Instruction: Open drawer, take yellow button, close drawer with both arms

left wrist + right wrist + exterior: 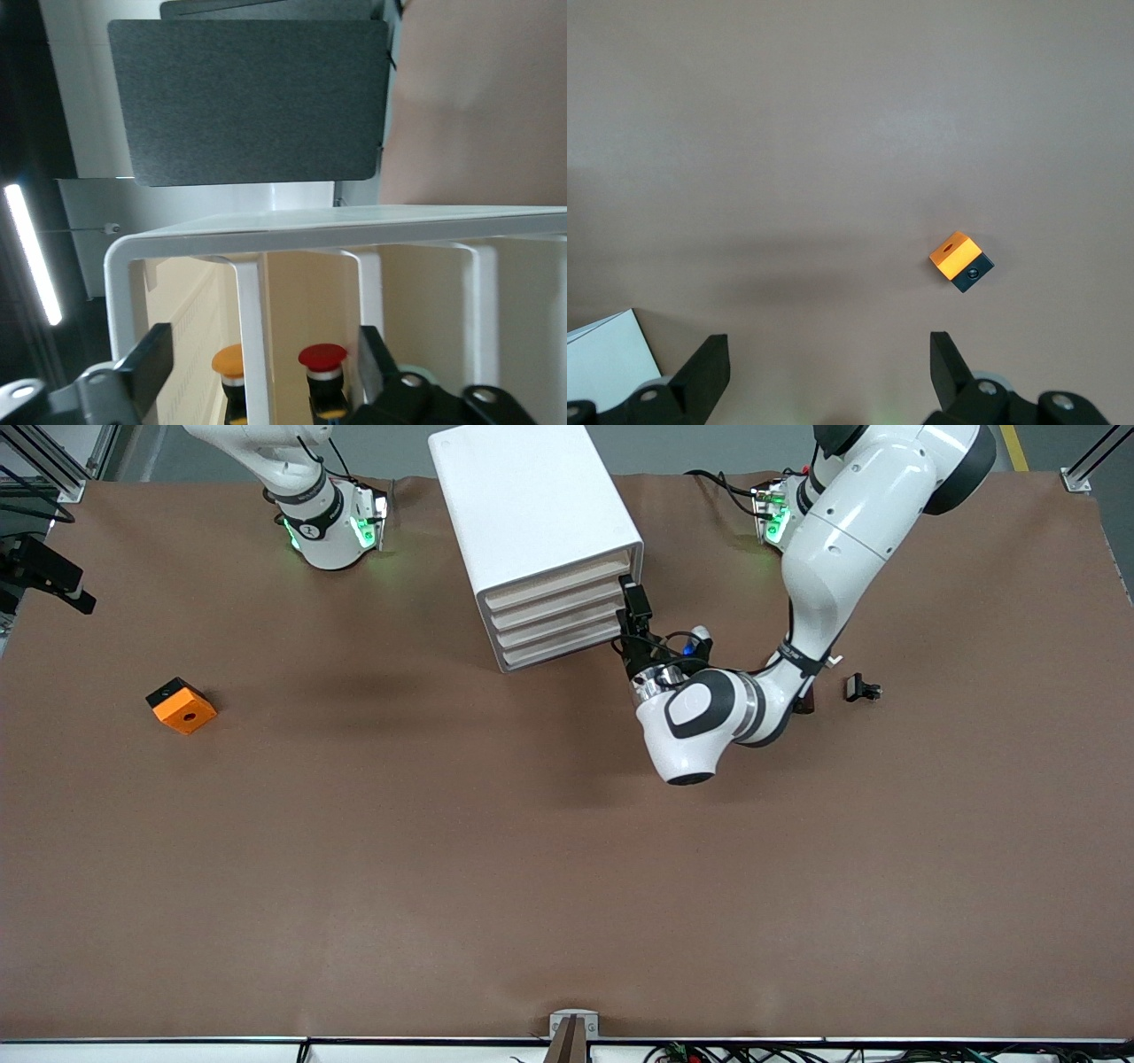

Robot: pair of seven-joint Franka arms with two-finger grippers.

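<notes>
The white cabinet (532, 505) stands at the table's middle, close to the robots' bases. Its uppermost drawer (558, 576) looks flush with the three below it. My left gripper (634, 607) is open at the drawer fronts' corner toward the left arm's end. In the left wrist view the gripper (261, 363) straddles a white divider (251, 336). The orange-capped button (229, 363) sits inside on one side of the divider, and a red-capped button (322, 357) sits on the other side. My right gripper (828, 363) is open and empty, and waits above bare table near its base.
The orange square block (182, 705) lies toward the right arm's end and also shows in the right wrist view (961, 261). A small black part (861, 688) lies toward the left arm's end. My right gripper (49, 576) juts in at the table's edge.
</notes>
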